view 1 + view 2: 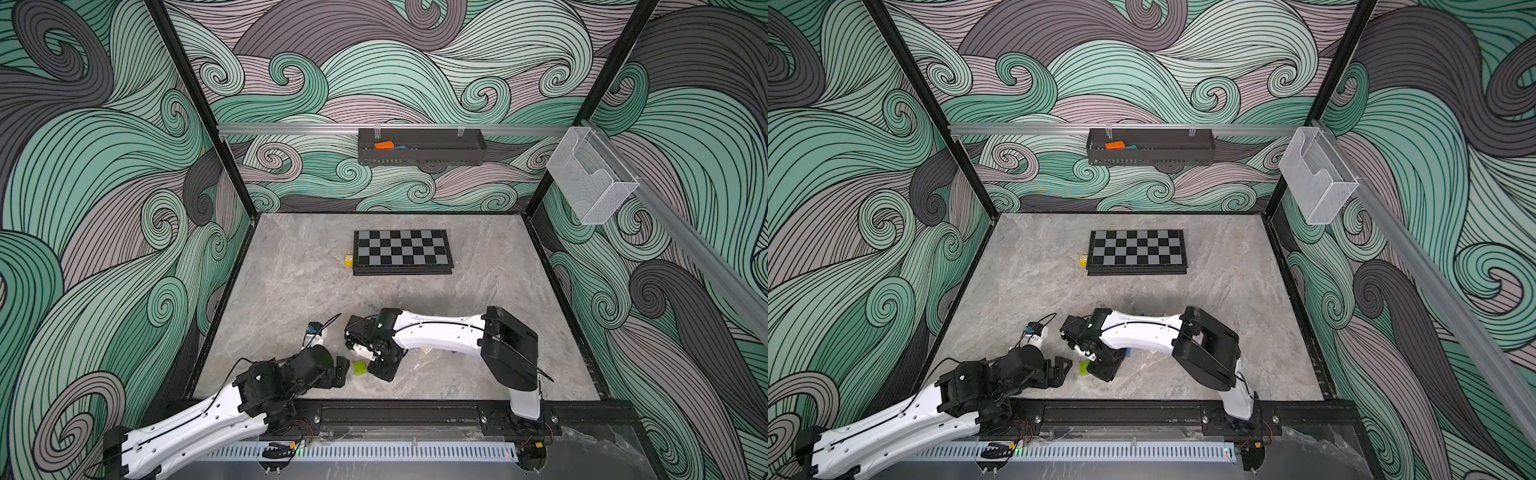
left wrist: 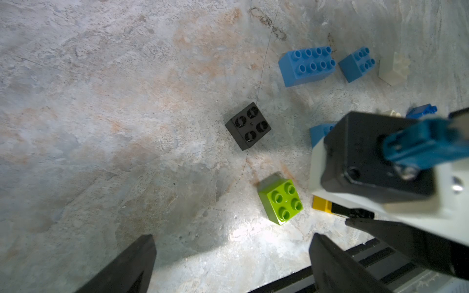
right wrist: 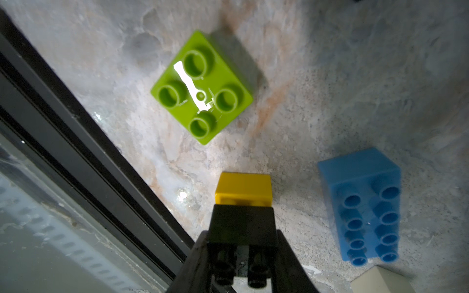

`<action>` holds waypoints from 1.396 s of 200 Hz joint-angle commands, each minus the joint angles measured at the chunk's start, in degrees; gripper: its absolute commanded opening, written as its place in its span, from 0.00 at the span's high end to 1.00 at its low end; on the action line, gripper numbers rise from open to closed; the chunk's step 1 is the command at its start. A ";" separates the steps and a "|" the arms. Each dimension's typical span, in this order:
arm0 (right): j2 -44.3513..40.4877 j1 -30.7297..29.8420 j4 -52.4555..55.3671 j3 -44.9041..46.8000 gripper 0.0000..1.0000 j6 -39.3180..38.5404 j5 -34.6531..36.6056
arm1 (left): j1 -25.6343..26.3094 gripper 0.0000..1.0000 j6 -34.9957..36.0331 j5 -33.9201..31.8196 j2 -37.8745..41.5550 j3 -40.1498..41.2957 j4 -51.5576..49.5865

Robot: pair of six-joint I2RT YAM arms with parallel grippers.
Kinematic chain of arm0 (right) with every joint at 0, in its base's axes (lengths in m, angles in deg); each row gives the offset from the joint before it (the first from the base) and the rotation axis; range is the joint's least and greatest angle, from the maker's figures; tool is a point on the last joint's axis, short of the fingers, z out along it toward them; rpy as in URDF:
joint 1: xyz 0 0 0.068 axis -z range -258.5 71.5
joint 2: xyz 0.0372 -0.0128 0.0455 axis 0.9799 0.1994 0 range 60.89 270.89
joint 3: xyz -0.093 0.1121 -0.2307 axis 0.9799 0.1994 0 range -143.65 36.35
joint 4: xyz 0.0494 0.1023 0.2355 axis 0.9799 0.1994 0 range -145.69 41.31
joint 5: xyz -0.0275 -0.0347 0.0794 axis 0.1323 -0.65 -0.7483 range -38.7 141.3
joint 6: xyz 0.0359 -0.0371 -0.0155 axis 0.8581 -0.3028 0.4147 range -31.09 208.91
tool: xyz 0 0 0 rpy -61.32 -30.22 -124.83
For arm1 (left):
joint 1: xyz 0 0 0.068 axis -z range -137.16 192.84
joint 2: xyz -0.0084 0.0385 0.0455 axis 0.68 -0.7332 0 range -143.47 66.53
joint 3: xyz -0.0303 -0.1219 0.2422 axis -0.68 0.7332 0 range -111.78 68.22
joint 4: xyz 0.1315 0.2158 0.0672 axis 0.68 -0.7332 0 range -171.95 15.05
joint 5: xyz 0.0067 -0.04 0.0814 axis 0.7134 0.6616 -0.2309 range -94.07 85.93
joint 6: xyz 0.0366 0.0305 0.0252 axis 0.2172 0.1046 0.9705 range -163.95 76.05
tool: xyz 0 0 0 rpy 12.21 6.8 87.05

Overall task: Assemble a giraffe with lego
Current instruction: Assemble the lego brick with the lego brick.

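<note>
At lower centre in both top views, the left gripper [image 1: 341, 371] gapes wide and empty beside the lime green brick [image 1: 360, 367]. Right of it, the right gripper [image 1: 384, 372] pinches a black brick [image 3: 242, 228] tipped by a yellow brick [image 3: 243, 189]. The right arm [image 1: 436, 332] hides most other lego [image 2: 307, 66], and one white brick [image 3: 380, 280] is cut off by the frame edge.

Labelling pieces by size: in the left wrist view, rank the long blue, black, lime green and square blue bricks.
1. long blue brick
2. lime green brick and black brick: too alike to rank
3. square blue brick
</note>
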 commanded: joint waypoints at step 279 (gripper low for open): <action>3.80 -0.66 -4.42 7.51 0.87 -4.22 6.02 | 0.87 0.01 0.31 -1.30 0.53 0.25 -0.14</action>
